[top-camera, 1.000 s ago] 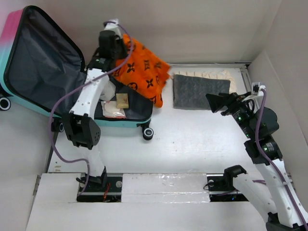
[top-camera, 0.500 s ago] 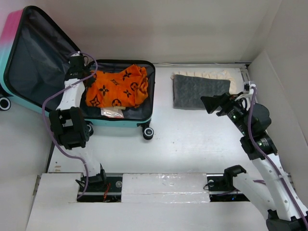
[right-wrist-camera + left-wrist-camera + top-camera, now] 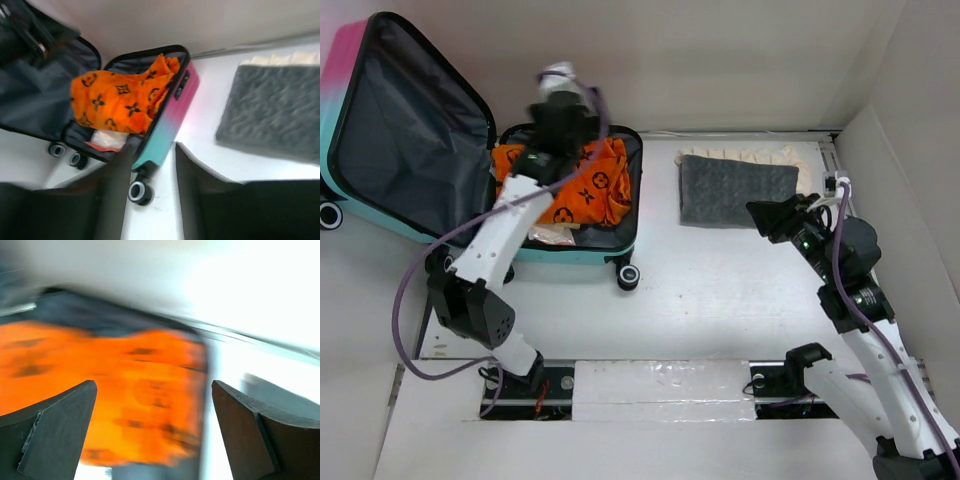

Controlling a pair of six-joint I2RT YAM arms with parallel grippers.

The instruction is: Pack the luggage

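Luggage (image 3: pixel 410 130) open at table's far left, orange patterned cloth (image 3: pixel 585 185) in its base.
Lid stands raised. Left gripper (image 3: pixel 153 385) over the cloth, spread wide, empty. Right gripper (image 3: pixel 152 150) beside grey towel (image 3: pixel 735 190), narrow gap, empty.

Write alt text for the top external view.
An open suitcase on the left of the table holds an orange cloth, with the left gripper above it. The right gripper hangs empty near a folded grey cloth, a cream cloth just behind it.
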